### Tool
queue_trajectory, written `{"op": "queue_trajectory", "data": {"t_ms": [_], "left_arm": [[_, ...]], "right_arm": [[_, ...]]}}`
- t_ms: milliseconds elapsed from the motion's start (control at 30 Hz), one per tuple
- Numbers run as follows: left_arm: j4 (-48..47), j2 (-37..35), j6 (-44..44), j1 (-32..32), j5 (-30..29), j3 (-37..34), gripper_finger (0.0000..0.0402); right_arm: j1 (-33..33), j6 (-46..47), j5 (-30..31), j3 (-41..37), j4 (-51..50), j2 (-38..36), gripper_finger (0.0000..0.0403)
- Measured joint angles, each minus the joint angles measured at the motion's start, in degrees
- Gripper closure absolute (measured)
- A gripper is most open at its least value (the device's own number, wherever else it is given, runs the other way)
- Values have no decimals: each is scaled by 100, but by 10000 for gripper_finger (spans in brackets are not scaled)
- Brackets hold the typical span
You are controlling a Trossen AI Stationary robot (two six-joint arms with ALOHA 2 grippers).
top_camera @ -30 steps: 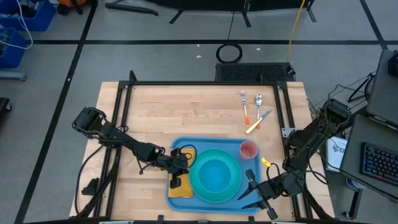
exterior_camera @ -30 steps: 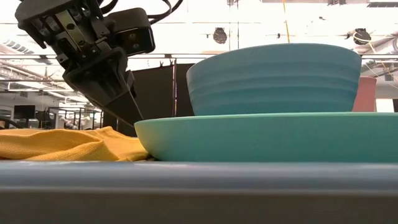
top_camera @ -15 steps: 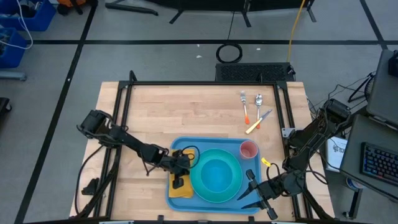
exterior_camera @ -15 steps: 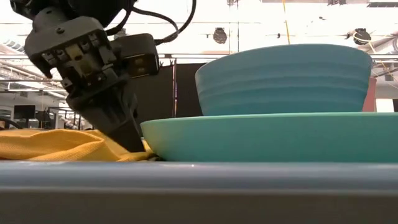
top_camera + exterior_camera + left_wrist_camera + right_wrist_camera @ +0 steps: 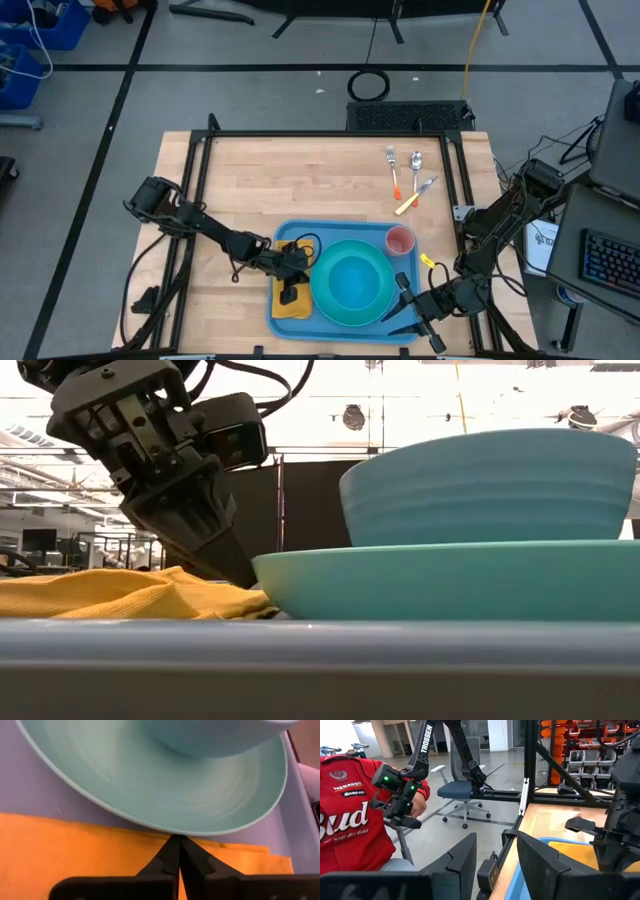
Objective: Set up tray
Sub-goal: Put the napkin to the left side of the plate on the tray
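Note:
The blue tray (image 5: pixel 338 318) lies at the table's near edge. On it rest a teal plate (image 5: pixel 350 300) (image 5: pixel 450 580) carrying a blue bowl (image 5: pixel 350 280) (image 5: pixel 490 485), an orange cloth (image 5: pixel 288 302) (image 5: pixel 75 845) on its left part, and a pink cup (image 5: pixel 400 241) in its far right corner. My left gripper (image 5: pixel 302 263) (image 5: pixel 176 840) is shut, low over the cloth, its tips at the plate's left rim. My right gripper (image 5: pixel 403 303) (image 5: pixel 492 855) is open beside the tray's near right corner. My left gripper meets the plate's left rim (image 5: pixel 175 832) with the tips of its shut fingers (image 5: pixel 172 852). They come slanting down from the table's left, over the orange cloth. The plate sits flat on the tray with the bowl upright on it.
A fork (image 5: pixel 395 172), a spoon (image 5: pixel 416 160) and a yellow-handled knife (image 5: pixel 412 198) lie on the wood beyond the tray's far right corner. A small yellow piece (image 5: pixel 428 261) sits right of the tray. A person in a red shirt (image 5: pixel 355 805) stands beyond the table's near side.
My left gripper has come down onto the cloth and moved toward the table's right, against the plate's rim. The plate with the bowl has slid a little to the right along the tray. The cloth stayed in place.

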Motion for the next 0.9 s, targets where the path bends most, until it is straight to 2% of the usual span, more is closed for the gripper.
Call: {"op": "queue_trajectory", "data": {"t_ms": [267,400,633,767,900], "left_arm": [[-128,0,-46,20,258,0,393],[-593,-165,-69,-29,253,0,398],[-1225,-747,-22,-219,-182,9,398],[-1880,-717,-342,-262,-376,1,399],[-1932,-568,-395,-296,-491,-1,397]], "right_arm": [[0,2,0,0,0,0,269],[0,2,0,0,0,0,269],[0,4,0,-2,-31,0,269],[0,4,0,-2,-29,0,269],[0,15,0,-2,-28,0,269]]}}
